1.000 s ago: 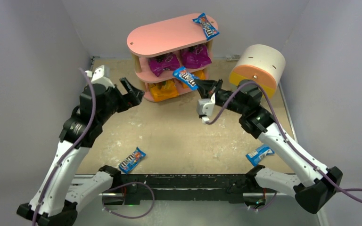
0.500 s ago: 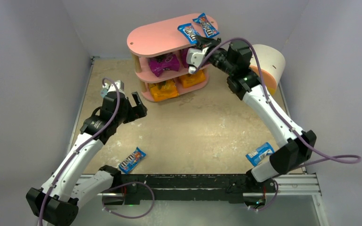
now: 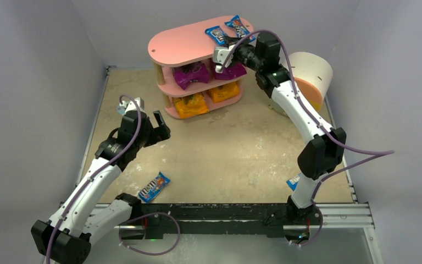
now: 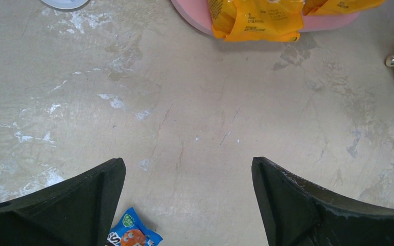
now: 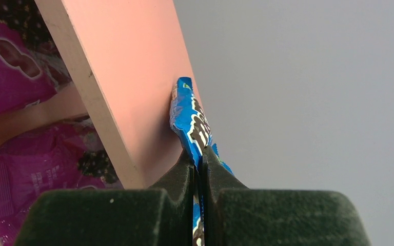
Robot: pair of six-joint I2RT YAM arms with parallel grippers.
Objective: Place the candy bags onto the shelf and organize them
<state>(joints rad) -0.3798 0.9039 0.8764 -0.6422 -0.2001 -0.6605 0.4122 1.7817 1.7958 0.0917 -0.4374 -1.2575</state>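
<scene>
Your right gripper (image 5: 198,160) pinches a slim blue M&M's packet (image 5: 190,120) at the top rim of the pink three-tier shelf (image 3: 181,43). If you release there, it may fall. Your left gripper (image 4: 187,163) is spread wide and holds nothing.

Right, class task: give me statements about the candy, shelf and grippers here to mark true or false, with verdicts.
1. The right gripper is shut on a blue packet at the shelf's top board. True.
2. The left gripper grips an orange bag. False: it is open and empty above the table.
3. Both purple bags sit on the middle tier. True.
4. Every blue packet is on the shelf. False: a loose packet lies on the table.
</scene>
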